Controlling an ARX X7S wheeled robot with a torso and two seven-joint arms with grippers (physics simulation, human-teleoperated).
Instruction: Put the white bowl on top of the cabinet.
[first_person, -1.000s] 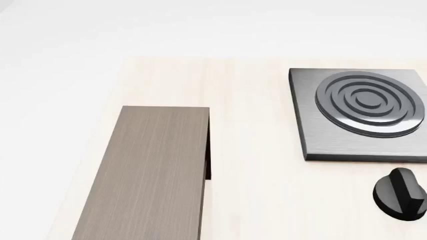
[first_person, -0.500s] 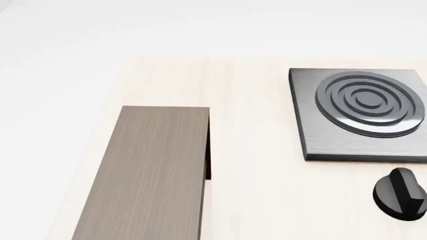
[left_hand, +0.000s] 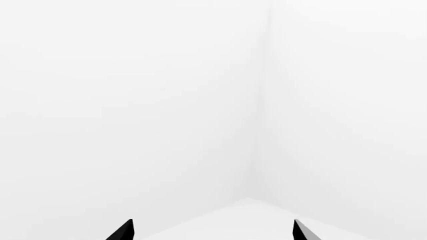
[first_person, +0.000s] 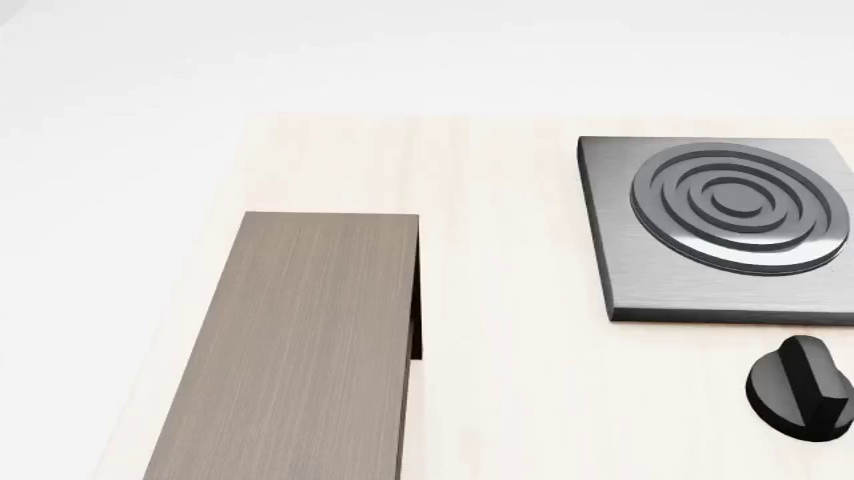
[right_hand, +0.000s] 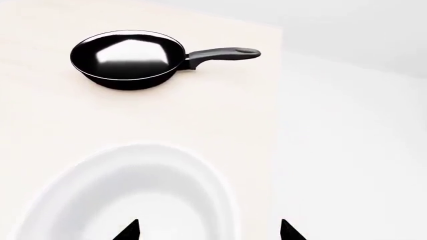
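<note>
White bowl (right_hand: 127, 195) sat under my right tool (right_hand: 208, 231), jaws spread, empty. Its glossy rim near the desk (right_hand: 40, 115) edge could slip off.

The bowl (right_hand: 127, 195) is glossy plain white, upright and empty, standing on the pale table (right_hand: 133, 115) near its edge. The cabinet (first_person: 300, 350) is a long box with grey-brown wood-grain top and dark side, lying flat on the table, its top bare.
</note>
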